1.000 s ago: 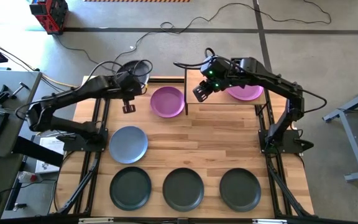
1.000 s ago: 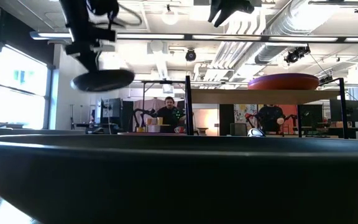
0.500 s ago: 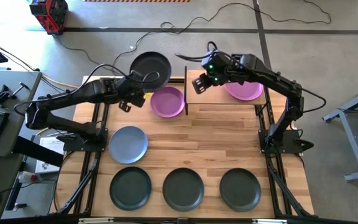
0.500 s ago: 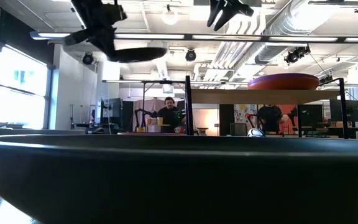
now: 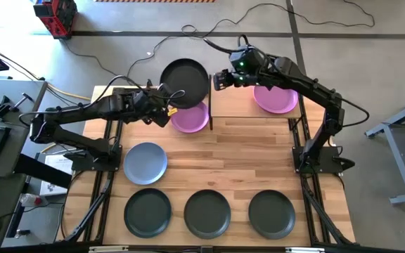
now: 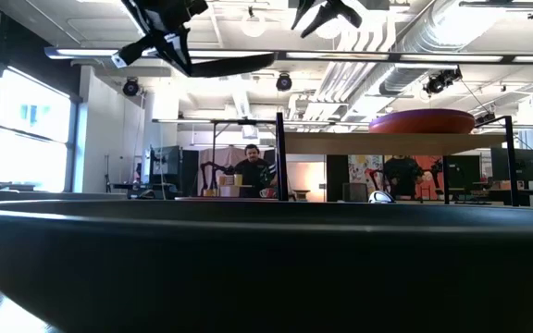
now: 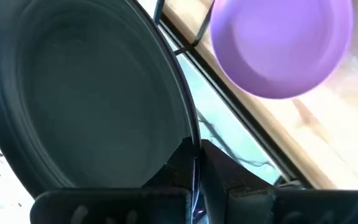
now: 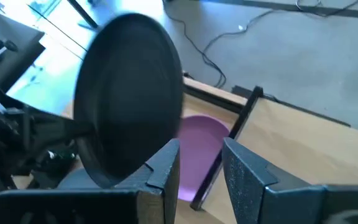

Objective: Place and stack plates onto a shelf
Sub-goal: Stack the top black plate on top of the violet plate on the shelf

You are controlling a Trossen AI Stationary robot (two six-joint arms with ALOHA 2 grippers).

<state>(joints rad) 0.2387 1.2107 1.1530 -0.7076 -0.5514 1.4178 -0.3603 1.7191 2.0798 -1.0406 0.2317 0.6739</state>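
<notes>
A dark plate [image 5: 184, 82] is held aloft by its rim in the left tool [image 5: 166, 100], whose fingers are clamped together on the plate's edge. The edge grip appears chosen so that the plate's face stays free for a handover or for being slid onto the shelf [image 5: 239, 104]. In the low view the plate is seen nearly edge-on, high above the surface [image 5: 238, 161] and roughly level with a slight tilt. The left arm is bent at the elbow and reaches high above the surface toward the shelf, with the plate carried beyond the tool's tip.

Just past the plate's far rim, the right tool [image 5: 217, 79] is poised with its fingers apart and nothing between them, seemingly ready to receive the plate. The right arm is reached across the shelf from its base, elbow raised, wrist turned toward the plate.

Below the left tool a purple plate [image 5: 190, 117] is lying on the surface beside the shelf's black rod. A second purple plate [image 5: 275, 98] is already resting on the shelf, behind the right tool. Nearer the arms' bases, a pale blue-grey plate [image 5: 145, 163] and three dark plates [image 5: 207, 213] are left waiting on the surface.
</notes>
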